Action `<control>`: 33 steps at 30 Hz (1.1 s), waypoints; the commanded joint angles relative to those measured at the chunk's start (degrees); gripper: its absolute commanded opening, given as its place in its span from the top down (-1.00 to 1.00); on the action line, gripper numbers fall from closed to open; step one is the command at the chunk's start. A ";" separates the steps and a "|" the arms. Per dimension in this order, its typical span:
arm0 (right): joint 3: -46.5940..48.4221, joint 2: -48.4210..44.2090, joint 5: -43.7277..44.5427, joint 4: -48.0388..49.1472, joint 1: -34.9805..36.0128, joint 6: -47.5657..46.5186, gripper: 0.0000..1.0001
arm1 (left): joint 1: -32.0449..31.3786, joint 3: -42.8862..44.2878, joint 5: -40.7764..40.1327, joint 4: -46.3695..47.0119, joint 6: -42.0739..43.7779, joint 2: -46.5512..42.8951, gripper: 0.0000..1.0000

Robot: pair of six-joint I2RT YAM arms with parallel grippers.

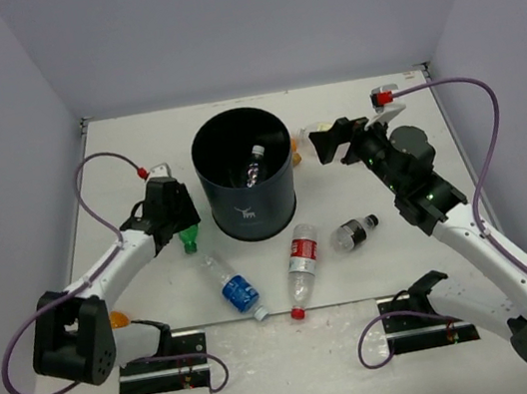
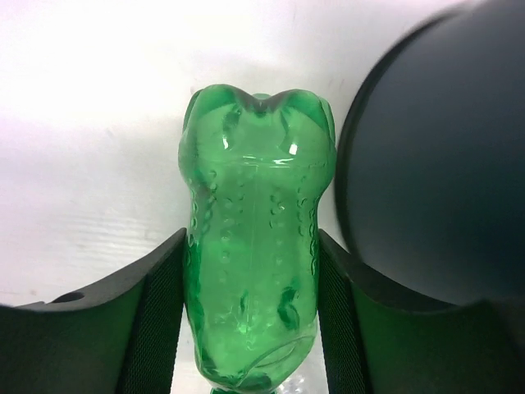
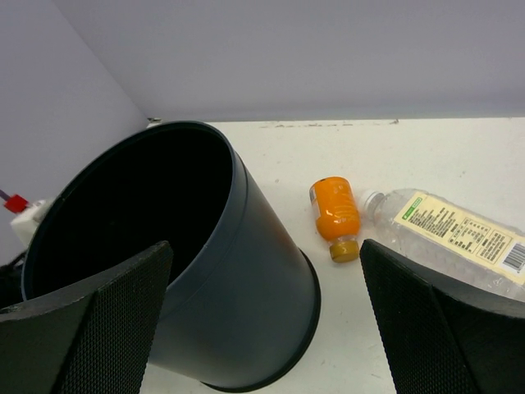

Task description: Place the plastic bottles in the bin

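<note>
Top view: bin (image 1: 245, 175) stands mid-tabletop (image 1: 114, 151), one clear bottle (image 1: 254, 166) inside it. Left gripper (image 1: 182, 227) is clenched on the green bottle (image 1: 190, 240), just left of the bin. Blue-label bottle (image 1: 235, 288), red-label bottle (image 1: 301, 261) and dark bottle (image 1: 355, 232) lie nearer the arm bases. Right gripper (image 1: 320, 144) sits by the bin's right side.

Left wrist: green bottle pinched between both fingers, bin wall close on the right.

Right wrist: jaws spread, grasping nothing. Orange bottle (image 3: 335, 212) and cream-label bottle (image 3: 451, 234) lie side by side right of the bin.

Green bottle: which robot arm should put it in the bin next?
Left. The left gripper is closed on the green bottle, right beside the bin. The right gripper is open and empty, across the bin near the orange bottle.
</note>
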 commanded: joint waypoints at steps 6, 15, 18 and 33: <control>-0.77 -3.59 0.61 -2.23 -0.31 1.95 -0.97 | -0.17 19.07 -1.12 -2.91 3.59 -15.76 0.44; -4.14 -7.92 2.58 -2.74 -0.31 3.22 -0.98 | -13.30 32.18 10.72 5.73 10.05 -12.62 0.35; -4.78 -9.42 3.25 -2.74 -0.32 2.97 -0.97 | -18.53 36.35 2.88 3.35 10.69 -7.09 0.20; -5.19 -10.97 4.25 -2.74 -0.40 3.02 -0.97 | -19.80 37.64 -7.33 -0.22 7.16 -1.65 -1.00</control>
